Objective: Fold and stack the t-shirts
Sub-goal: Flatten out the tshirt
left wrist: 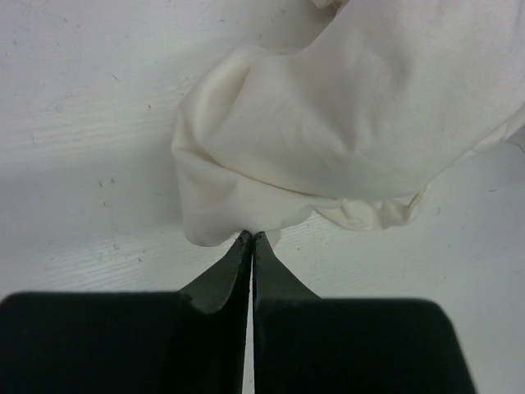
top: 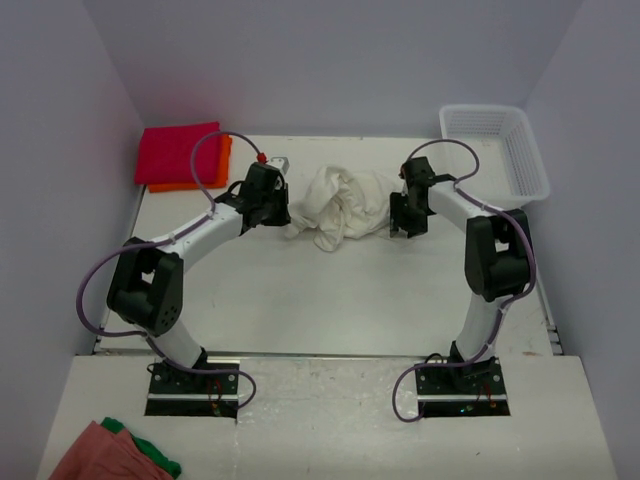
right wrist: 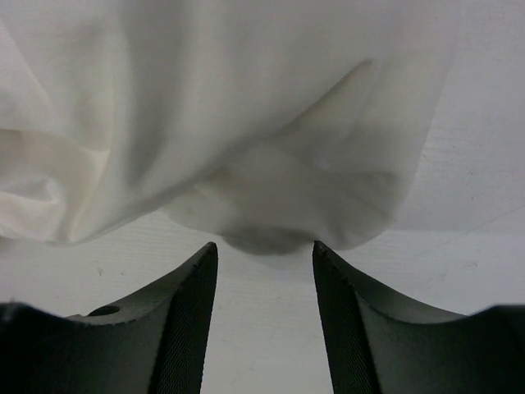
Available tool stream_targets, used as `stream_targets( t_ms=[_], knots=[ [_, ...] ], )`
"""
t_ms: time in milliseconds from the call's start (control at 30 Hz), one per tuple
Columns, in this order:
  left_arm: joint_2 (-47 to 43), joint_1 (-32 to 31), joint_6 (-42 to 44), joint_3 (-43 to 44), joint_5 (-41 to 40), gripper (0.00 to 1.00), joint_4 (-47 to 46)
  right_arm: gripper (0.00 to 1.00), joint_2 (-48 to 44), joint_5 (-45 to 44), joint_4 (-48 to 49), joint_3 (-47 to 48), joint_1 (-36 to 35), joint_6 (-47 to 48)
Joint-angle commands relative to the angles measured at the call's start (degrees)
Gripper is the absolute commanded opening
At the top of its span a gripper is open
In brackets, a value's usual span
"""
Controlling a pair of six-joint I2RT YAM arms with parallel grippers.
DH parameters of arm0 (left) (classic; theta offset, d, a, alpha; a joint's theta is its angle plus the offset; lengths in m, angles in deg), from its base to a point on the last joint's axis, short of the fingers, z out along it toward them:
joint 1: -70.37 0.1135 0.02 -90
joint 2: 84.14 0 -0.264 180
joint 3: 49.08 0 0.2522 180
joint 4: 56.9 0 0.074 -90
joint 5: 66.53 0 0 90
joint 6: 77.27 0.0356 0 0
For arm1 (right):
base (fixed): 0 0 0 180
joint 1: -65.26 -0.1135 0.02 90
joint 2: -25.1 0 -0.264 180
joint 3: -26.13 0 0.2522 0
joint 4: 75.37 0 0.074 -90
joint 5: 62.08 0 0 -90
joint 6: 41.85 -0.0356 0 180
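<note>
**A:** Where does the cream-white t-shirt lie, and how will it handle?

**B:** Crumpled in a heap on the table, between the two arms; soft, light and limp; probably best taken by a hem or shoulder seam, not the bunched middle.

**A:** Fingers?

**B:** Left gripper closed tip to tip at the cloth's near edge; whether fabric is pinched cannot be told; right gripper parted, a fold just ahead, nothing between.

**A:** Hidden?

**B:** Sleeves and collar, lost among the folds.
</note>
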Motion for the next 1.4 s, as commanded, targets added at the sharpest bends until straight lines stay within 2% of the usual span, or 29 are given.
stream_targets(
  t_ms=[0,200,267,367,400,433,567,733,967,1167,1233,1300,1367],
  knots=[
    [-3.34,-0.26,0.56,0.37,0.17,0.00,-0.27,0.51,2.21,-0.90,-3.38,3.66,0.47,0.41],
    [-6.51,-0.26,0.83,0.54,0.26,0.00,0.87,0.51,5.99,-0.02,-9.26,8.84,0.47,0.06],
    [-7.39,-0.26,1.00,0.63,-0.09,0.00,1.40,0.48,7.48,0.15,-10.33,10.95,0.47,-0.03],
    [-8.62,-0.26,1.18,0.54,-0.27,0.00,1.40,0.21,8.80,0.15,-12.35,12.89,0.47,-0.38],
    [-8.80,-0.26,1.26,0.54,-0.27,0.00,1.40,0.06,8.81,-0.11,-12.27,12.81,0.56,-0.55],
    [-8.89,-0.26,1.35,0.54,-0.27,0.00,1.49,0.00,8.54,-0.28,-11.83,12.46,0.47,-0.99],
    [-8.89,-0.17,1.53,0.81,-0.71,0.00,1.75,0.00,5.56,-3.17,-8.50,8.87,0.21,-2.92],
    [-10.82,-0.08,2.05,3.43,-2.54,0.00,4.99,0.00,-3.57,-8.36,-7.08,7.71,-0.93,-3.45],
    [-18.72,2.47,5.04,13.80,-6.41,0.00,15.54,0.00,-21.15,-19.78,-13.22,18.86,-1.11,-2.05],
    [-30.50,2.91,9.35,24.26,-14.94,0.00,24.33,0.00,-34.14,-19.36,-20.08,30.82,-1.55,1.38],
    [-34.19,2.91,10.40,27.25,-16.08,0.00,26.80,0.00,-37.15,-15.77,-21.14,32.31,-1.73,2.78],
    [-36.47,2.91,10.15,28.31,-14.95,0.00,28.55,0.00,-39.70,-13.48,-23.16,33.02,-1.81,3.40],
    [-36.49,2.82,9.62,26.48,-8.12,0.00,28.56,0.00,-39.80,-11.54,-26.31,33.55,-1.81,3.67]
  ],
)
